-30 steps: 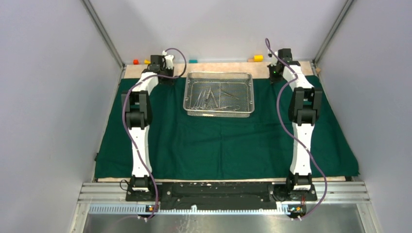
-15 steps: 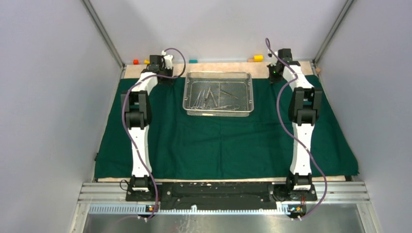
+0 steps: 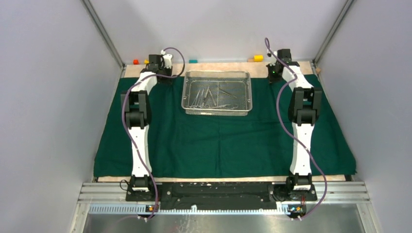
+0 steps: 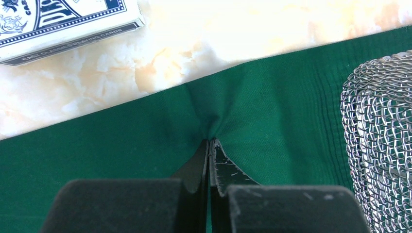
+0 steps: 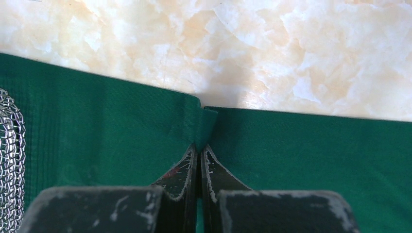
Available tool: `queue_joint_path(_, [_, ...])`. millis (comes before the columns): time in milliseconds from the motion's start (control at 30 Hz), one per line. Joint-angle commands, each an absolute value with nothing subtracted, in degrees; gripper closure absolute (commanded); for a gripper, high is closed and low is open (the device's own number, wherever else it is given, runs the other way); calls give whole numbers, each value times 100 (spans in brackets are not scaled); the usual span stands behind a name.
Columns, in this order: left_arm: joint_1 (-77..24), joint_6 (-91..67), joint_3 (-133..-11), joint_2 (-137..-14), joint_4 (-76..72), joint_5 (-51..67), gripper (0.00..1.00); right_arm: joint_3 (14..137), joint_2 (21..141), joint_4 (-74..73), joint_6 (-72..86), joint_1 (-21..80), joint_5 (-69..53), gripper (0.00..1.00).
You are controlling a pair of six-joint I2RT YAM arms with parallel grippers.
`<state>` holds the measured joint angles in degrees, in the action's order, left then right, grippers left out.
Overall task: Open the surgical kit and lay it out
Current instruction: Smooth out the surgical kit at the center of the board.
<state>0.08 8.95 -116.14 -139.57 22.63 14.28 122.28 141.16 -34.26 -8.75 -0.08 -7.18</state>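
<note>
The tray (image 3: pixel 217 74) holding the heaped instruments (image 3: pixel 209 96) sits near the far edge of the table (image 3: pixel 218 66) on the cloth (image 3: pixel 223 141), whose wide near half spreads flat, while the left gripper (image 4: pixel 209 145) and right gripper (image 5: pixel 198 150) each clamp its far hem either side of the tray.

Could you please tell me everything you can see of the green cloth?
The green cloth is a large dark woven sheet spread nearly flat over the table, faintly creased. The mesh tray sits on its far middle. The left gripper and right gripper are each shut on a pinched fold near its far edge.
</note>
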Motion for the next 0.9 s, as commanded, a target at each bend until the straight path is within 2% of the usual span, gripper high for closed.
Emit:
queue_joint_path(0, [492, 1230, -11840, -14205, 2115, 380, 100, 12055, 13969, -3476, -923, -88, -238, 100])
queue_joint_path(567, [483, 1242, -11558, -14002, 2100, 514, 99, 12221, 14036, -3514, -1042, -88, -27, 100])
queue_joint_path(600, [483, 1258, -11562, -13984, 2101, 508, 92, 12245, 14029, -3536, -1058, -86, -26, 98])
queue_joint_path(667, [488, 1279, -11566, -13945, 2107, 482, 72, 12253, 13984, -3570, -1110, -100, -26, 85])
queue_joint_path(767, [487, 1299, -11584, -13857, 2081, 392, 44, 12178, 13821, -3592, -1167, -169, -26, 56])
queue_joint_path(867, [497, 1313, -11570, -13696, 1989, 238, 21, 11960, 13534, -3512, -1178, -357, -186, 43])
